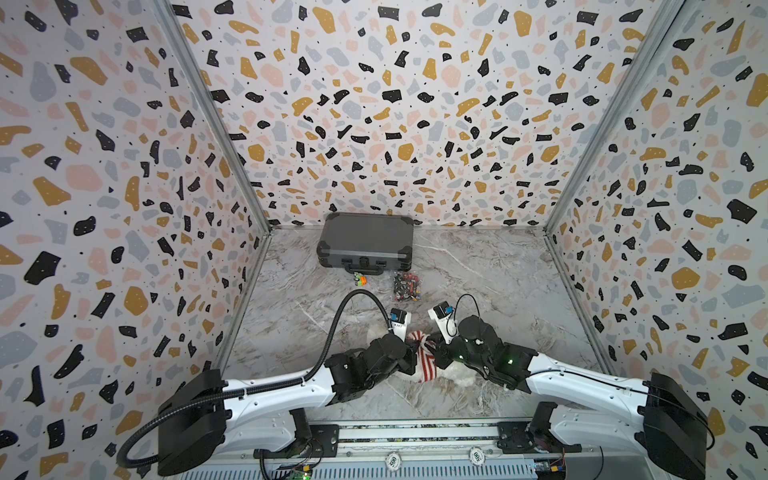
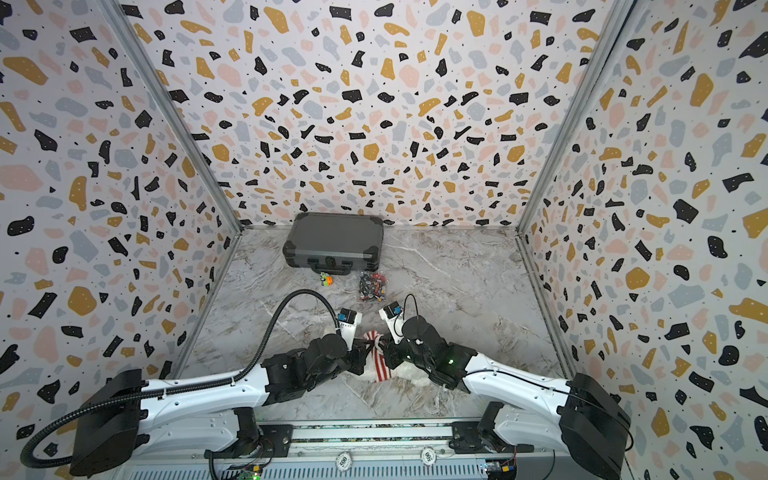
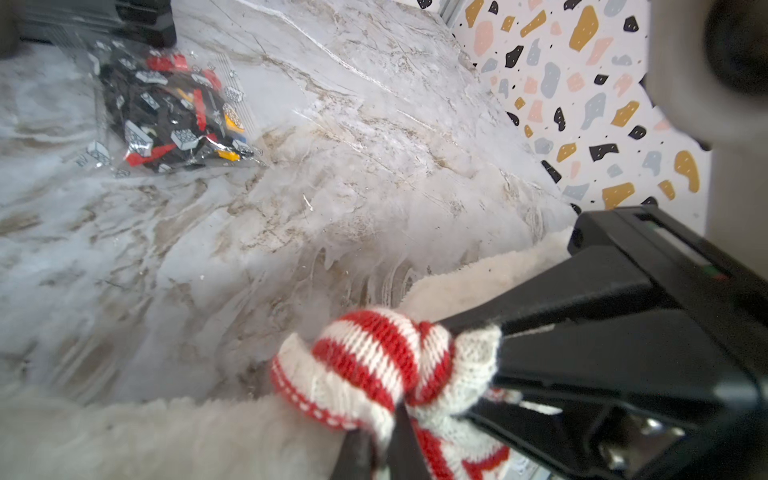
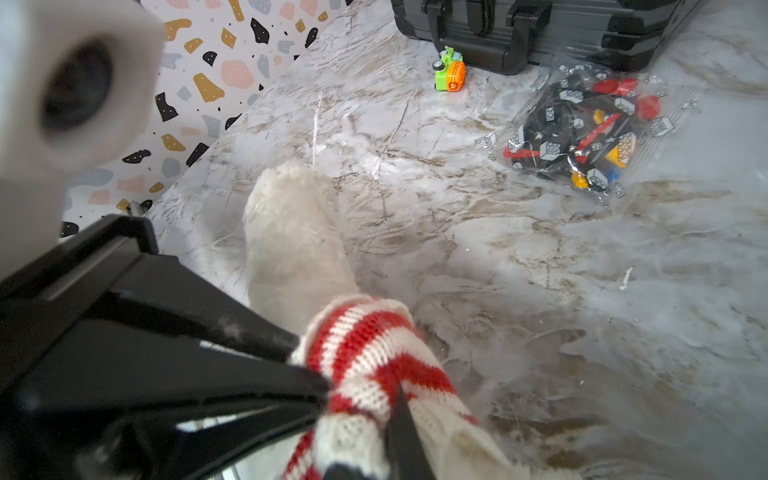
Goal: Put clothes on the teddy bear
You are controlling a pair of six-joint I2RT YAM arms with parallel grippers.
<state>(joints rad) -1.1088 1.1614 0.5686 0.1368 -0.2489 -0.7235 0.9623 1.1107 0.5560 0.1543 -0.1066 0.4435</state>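
The left gripper [image 4: 309, 368] is pressed together on a fold of the striped knit [image 4: 374, 345], a red-and-white garment. The right gripper [image 3: 478, 345] pinches the same cloth from the opposite side. Their tips nearly meet, with the bunched knit between them. Each wrist view shows the other arm's gripper plainly. Its own fingers [image 3: 401, 436] appear only as dark blades, cut off at the picture's border.

The knit sits on the teddy bear [image 4: 295, 232], which lies on the tabletop [image 1: 498, 291] near the middle of its front edge. One white limb [image 1: 376, 330] comes out of the knit and points toward the left edge, slanting a little away from the front. More white fur shows on the near right of the garment, so the bear's long axis seems to run from far left to near right. Its head and face are hidden, and I cannot tell which end is which.

In both top views the two wrists cover most of the bear, leaving only the stripes and tufts of fur. Only the right wrist view shows the limb entire.

Against the back edge, left of centre, lies a grey case [image 1: 365, 239]. A toy car [image 4: 450, 74] sits just before its handle, seen from the right wrist and not from the left. A bag of bricks [image 3: 174, 112] lies beside the car, toward the right.
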